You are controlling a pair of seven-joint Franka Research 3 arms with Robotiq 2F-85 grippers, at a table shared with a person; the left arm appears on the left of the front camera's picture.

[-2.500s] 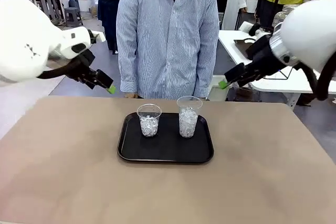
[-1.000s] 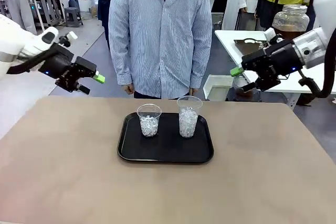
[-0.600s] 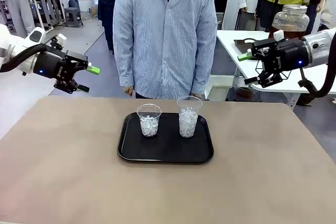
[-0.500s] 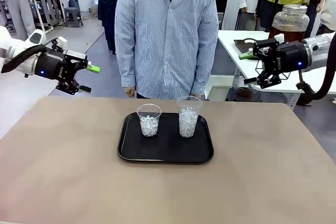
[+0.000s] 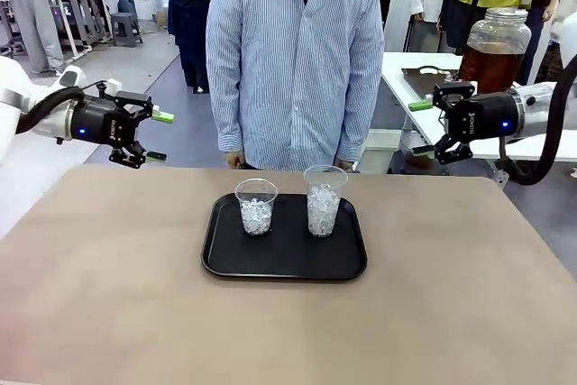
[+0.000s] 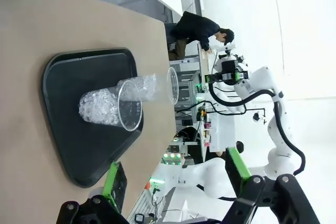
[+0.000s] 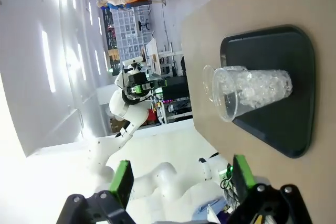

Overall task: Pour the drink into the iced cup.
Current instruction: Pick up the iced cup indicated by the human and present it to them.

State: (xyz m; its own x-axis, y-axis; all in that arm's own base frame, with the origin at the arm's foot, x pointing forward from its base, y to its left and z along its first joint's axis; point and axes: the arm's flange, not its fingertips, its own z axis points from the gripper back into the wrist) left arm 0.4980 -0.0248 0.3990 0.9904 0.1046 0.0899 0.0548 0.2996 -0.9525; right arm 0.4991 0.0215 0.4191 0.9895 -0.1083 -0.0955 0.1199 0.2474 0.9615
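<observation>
Two clear cups of ice, the shorter cup (image 5: 256,207) and the taller cup (image 5: 323,200), are seen upright and near each other on a black tray (image 5: 284,268) at the middle of the worktop (image 5: 108,295). Which one is meant to be filled cannot be told. The drink (image 5: 487,69) is judged to be the amber-brown liquid in a large glass jar (image 5: 496,29) on a white table behind the right arm (image 5: 541,96), well apart from the tray. The left arm (image 5: 45,114) and the right arm are held off the worktop's far corners, jaws released and nothing grasped. Pouring cannot be begun until the drink is brought near, and how it will arrive is not shown. A firm grip on its vessel is advised. The lip is best brought just above the cup's rim, and a slow tilt is called for, so that no ice is splashed out.
</observation>
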